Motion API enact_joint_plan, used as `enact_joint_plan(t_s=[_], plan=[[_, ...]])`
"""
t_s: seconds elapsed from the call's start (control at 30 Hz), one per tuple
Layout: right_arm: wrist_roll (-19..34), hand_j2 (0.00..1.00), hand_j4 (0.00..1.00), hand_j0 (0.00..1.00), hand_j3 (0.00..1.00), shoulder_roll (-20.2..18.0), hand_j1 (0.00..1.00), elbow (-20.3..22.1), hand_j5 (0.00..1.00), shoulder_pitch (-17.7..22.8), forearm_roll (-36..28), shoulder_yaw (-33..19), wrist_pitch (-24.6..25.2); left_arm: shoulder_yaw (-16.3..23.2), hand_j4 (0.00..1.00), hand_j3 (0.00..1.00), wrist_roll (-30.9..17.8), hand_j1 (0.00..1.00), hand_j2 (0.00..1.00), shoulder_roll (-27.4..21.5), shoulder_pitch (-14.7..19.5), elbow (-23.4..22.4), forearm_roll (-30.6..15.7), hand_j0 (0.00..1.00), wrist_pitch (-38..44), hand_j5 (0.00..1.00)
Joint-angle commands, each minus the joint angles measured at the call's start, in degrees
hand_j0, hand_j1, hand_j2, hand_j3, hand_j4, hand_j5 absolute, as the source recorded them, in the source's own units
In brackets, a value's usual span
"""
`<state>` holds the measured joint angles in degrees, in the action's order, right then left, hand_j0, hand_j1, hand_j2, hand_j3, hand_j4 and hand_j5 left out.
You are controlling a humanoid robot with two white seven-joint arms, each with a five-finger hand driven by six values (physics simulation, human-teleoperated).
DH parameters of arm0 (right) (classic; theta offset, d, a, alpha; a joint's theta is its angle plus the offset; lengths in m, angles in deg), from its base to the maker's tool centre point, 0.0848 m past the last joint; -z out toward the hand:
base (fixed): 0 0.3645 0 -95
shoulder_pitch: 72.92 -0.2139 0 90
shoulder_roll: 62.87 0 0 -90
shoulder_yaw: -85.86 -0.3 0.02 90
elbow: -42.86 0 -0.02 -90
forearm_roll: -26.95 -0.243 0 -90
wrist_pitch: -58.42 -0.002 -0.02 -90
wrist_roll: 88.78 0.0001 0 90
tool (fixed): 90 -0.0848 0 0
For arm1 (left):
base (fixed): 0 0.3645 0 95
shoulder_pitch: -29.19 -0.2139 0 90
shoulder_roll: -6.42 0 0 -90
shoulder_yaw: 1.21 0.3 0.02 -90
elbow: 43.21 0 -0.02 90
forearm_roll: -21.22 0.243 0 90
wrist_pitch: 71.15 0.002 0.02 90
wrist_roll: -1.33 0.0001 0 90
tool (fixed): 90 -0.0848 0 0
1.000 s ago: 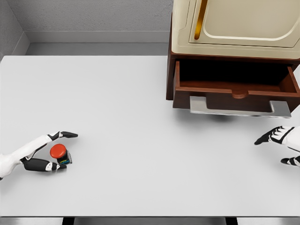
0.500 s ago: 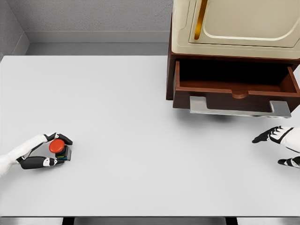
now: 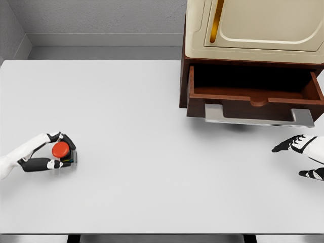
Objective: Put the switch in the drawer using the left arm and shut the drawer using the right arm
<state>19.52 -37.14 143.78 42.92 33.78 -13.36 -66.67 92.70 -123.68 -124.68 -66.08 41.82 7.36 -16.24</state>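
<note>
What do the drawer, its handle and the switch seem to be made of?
Drawer: likely wood, dark reddish-brown with a matte finish.
Handle: seems metal, a flat grey bracket with a dull sheen.
Switch: probably plastic, a smooth red cap on a dark base, held in the left hand.
This is a render, so these are only looks.

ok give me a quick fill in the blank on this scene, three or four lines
1. The left hand is closed around the switch with the round ____ button.
2. The dark brown wooden drawer under the cream cabinet stands ____.
3. The right hand shows at the picture's ____ edge, holding nothing.
4. The switch sits near the ____ side of the white table.

Missing words: red; open; right; left
</note>
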Motion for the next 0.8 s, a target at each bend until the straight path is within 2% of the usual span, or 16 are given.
enact_joint_plan(t_s=[0.0,0.17,0.3,0.47,0.57,0.77], plan=[[0.0,0.83,0.83,0.83,0.83,-0.1,0.83,0.0,0.83,0.1,-0.4,0.0,0.1,0.0,0.31,0.31,0.0,0.31,0.31,-0.2,0.1,1.4,-0.5,0.31,0.1,0.31],[0.0,0.83,0.83,0.83,0.83,-0.1,0.83,-0.1,0.83,0.1,-0.4,0.0,0.1,0.1,0.31,0.31,0.0,0.31,0.31,-0.1,1.2,5.1,0.0,0.31,0.4,0.31],[0.0,0.83,0.83,0.83,0.83,-0.1,0.83,0.0,0.83,0.1,-0.4,0.0,0.1,0.8,0.31,0.31,0.0,0.31,0.31,0.1,3.2,8.2,0.3,0.31,5.4,0.31],[0.2,0.83,0.83,0.83,0.83,-0.2,0.83,0.0,0.83,0.1,-0.3,0.0,0.1,0.8,0.30,0.30,0.0,0.30,0.30,0.4,3.8,10.2,0.2,0.30,5.8,0.30],[0.1,0.83,0.83,0.83,0.83,-0.2,0.83,-0.1,0.83,0.1,-0.3,0.0,0.1,0.9,0.30,0.30,0.0,0.30,0.30,1.6,4.9,12.2,0.3,0.30,9.1,0.30],[0.1,0.83,0.83,0.83,0.83,-0.2,0.83,0.1,0.83,0.1,-0.4,0.1,0.1,3.7,0.30,0.30,0.0,0.30,0.30,4.0,10.2,12.4,0.4,0.30,12.8,0.30]])
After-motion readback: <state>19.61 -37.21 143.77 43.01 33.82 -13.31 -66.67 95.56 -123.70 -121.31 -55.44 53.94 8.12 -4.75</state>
